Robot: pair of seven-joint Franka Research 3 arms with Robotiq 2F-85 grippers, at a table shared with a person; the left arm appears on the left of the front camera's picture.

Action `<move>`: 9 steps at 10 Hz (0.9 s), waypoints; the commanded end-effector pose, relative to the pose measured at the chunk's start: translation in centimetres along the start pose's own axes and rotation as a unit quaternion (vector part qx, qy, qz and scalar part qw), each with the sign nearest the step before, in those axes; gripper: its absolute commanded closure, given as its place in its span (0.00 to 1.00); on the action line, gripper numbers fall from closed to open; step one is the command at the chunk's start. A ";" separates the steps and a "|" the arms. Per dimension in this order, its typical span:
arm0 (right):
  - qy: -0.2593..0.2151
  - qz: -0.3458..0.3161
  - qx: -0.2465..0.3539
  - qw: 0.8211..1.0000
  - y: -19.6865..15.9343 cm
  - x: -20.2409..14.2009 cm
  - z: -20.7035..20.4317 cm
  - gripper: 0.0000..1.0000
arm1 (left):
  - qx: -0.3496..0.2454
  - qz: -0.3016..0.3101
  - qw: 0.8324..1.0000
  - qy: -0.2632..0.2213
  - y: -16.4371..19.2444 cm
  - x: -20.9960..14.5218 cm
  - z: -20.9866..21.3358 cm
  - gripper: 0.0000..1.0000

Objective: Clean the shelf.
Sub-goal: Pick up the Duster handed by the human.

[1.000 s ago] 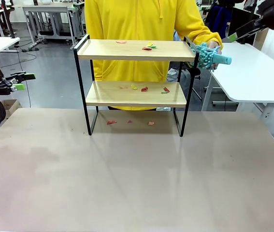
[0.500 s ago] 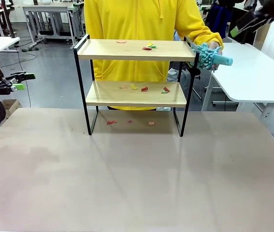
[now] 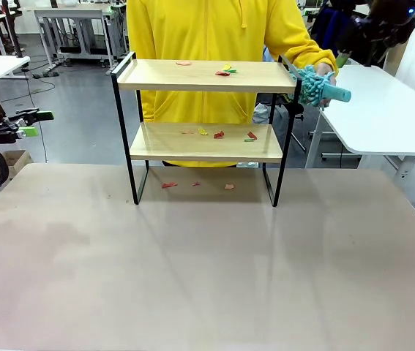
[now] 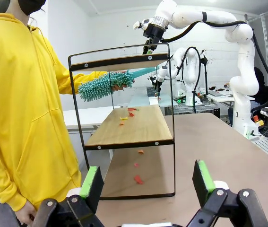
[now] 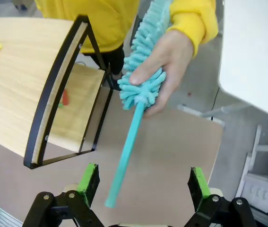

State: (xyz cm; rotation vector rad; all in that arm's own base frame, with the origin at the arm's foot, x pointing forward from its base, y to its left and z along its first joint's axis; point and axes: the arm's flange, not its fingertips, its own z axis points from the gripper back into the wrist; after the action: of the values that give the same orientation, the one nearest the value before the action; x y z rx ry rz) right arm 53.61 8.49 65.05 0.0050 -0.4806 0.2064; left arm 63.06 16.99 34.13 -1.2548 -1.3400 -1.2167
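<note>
The shelf [image 3: 203, 110] stood on the far half of the counter [image 3: 207, 278], about midway between left and right, directly in front of a person in a yellow hoodie [image 3: 214, 29] at the far side. Small coloured scraps [image 3: 225, 71] lay on its top board, more on the lower board, and a few on the counter under it. The person's hand [image 5: 169, 66] gripped a teal duster [image 5: 141, 92] around its fluffy head, just beside the shelf's right end at the level of the top board; whether the duster touched the rail I could not tell. Its thin handle pointed away from the person, toward the right arm's jaws, which were high off the counter near the far right. Those jaws stood wide apart, green pads [image 5: 89, 177] well clear of the handle, holding nothing. The left arm's jaws, also wide apart and empty with their pads [image 4: 92, 182] spread, faced the shelf's left end from off the counter's left edge
</note>
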 end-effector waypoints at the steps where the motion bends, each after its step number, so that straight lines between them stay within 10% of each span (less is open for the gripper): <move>1: 0.022 -0.034 -0.010 0.999 1.3 0.4 -0.6 0.00 | 0.002 -0.001 1.000 0.003 0.0 0.2 0.0 0.00; 9: 0.075 -0.078 -0.021 0.994 1.9 -2.3 -5.2 0.00 | 0.002 -0.001 1.000 0.003 0.0 0.2 0.0 0.00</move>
State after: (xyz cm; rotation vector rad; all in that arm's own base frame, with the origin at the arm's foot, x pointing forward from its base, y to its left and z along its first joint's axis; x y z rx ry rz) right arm 54.12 9.87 59.24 0.0050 -0.3301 0.0810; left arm 63.06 16.99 34.12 -1.2549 -1.3399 -1.2165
